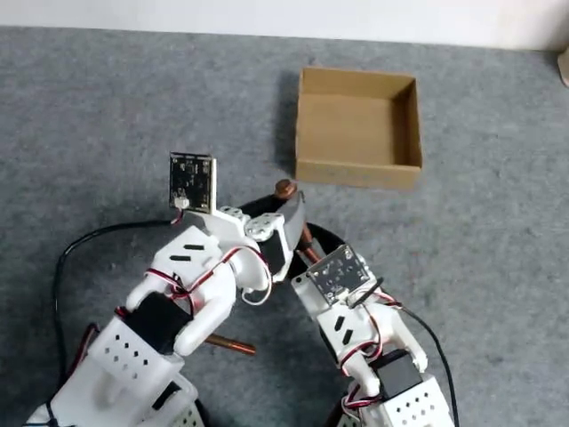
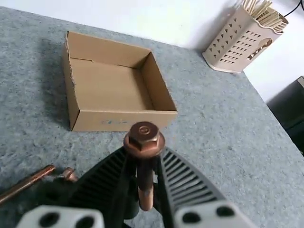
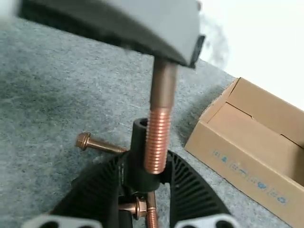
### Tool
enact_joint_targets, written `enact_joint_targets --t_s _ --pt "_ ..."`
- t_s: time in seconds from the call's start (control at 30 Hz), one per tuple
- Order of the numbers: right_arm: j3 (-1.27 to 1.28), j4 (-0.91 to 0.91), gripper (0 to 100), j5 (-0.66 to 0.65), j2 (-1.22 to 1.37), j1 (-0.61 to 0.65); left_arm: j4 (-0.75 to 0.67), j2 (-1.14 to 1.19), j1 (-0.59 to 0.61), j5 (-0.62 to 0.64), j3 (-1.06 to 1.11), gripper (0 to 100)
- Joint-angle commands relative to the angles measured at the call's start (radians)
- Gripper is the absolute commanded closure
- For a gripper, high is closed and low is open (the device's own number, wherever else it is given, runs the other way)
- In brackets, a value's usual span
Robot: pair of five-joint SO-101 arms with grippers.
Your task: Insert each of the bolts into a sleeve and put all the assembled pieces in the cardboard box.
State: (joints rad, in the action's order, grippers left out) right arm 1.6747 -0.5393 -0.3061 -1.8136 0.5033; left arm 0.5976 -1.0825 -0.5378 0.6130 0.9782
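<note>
- 0 assembled pieces lie in the cardboard box (image 1: 356, 173), at 1 o'clock from the arms.
- Left gripper (image 2: 144, 159) clamps 1 bolt (image 2: 144, 137) head-up; right gripper (image 3: 145, 166) pinches a black sleeve (image 3: 138, 152).
- Threads seem beside the sleeve's mouth, not yet inside.
- At least 2 loose bolts (image 3: 97, 144) wait on the table.

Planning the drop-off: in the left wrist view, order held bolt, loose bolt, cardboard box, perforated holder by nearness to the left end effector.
1. Held bolt, in the left end effector.
2. Loose bolt, lying beside it.
3. Cardboard box, ahead.
4. Perforated holder, far beyond the box.
</note>
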Motion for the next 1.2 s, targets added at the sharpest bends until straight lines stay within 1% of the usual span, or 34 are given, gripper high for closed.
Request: enact_joint_targets --t_s 0.0,0.17,0.53,0.63,0.87,0.97,1.17 --pt "0.107 0.036 99.5 0.002 -0.021 -0.002 -0.006 -0.004 0.036 -0.006 -0.013 100" --pt "0.108 0.036 99.5 0.002 -0.021 0.002 -0.026 -0.004 0.038 -0.003 -0.058 100" --pt "0.108 0.036 99.5 0.002 -0.021 0.001 -0.02 0.001 0.087 -0.006 -0.102 100" --pt "0.107 0.036 99.5 0.002 -0.021 -0.001 -0.02 0.002 0.093 -0.046 -0.104 100" --pt "0.107 0.036 99.5 0.002 -0.021 -0.001 -0.026 0.002 0.097 -0.054 -0.104 100" --pt "0.107 0.036 99.5 0.002 -0.021 -0.001 -0.026 0.002 0.127 -0.054 -0.104 100" --pt "0.107 0.036 99.5 0.002 -0.021 -0.001 -0.026 -0.001 0.134 -0.054 -0.104 100"
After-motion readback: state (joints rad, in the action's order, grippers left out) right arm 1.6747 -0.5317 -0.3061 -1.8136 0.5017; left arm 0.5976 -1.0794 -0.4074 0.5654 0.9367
